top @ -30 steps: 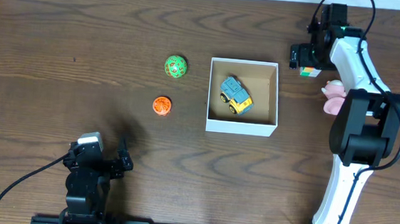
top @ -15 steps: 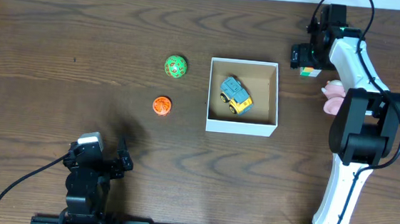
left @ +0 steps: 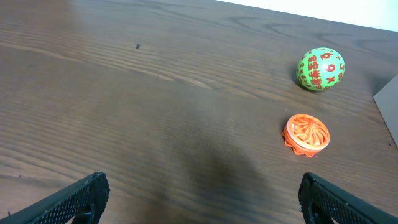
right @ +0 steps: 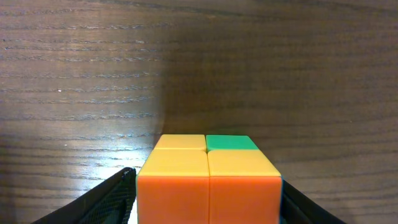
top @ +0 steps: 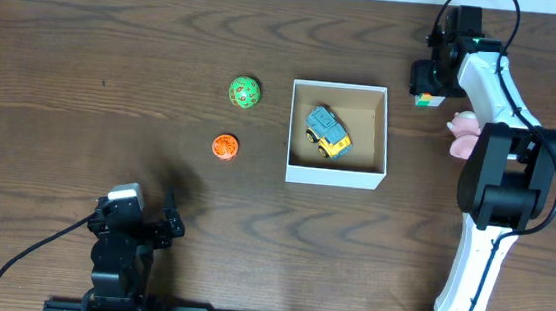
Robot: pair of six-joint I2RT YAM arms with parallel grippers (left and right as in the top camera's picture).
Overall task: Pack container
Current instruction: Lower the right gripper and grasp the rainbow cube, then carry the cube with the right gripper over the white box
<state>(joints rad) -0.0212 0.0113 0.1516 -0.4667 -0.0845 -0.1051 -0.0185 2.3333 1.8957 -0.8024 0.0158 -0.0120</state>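
The container (top: 335, 171) is a square white-walled box with a brown inside, at the table's middle. A yellow and grey toy truck (top: 327, 131) lies in it. My right gripper (top: 427, 91) is just right of the box's far corner, closing on a colour cube (right: 208, 174) with yellow, orange and green faces; the cube also shows in the overhead view (top: 424, 99). A green ball (top: 244, 92) and an orange disc toy (top: 224, 146) lie left of the box, and both show in the left wrist view, ball (left: 320, 69) and disc (left: 306, 132). My left gripper (left: 199, 198) is open and empty near the front left.
A pink toy (top: 464, 132) lies right of the box, beside the right arm. The table is dark wood (top: 85, 81).
The right gripper has begun to close on the cube. The left arm and the toys have not moved.
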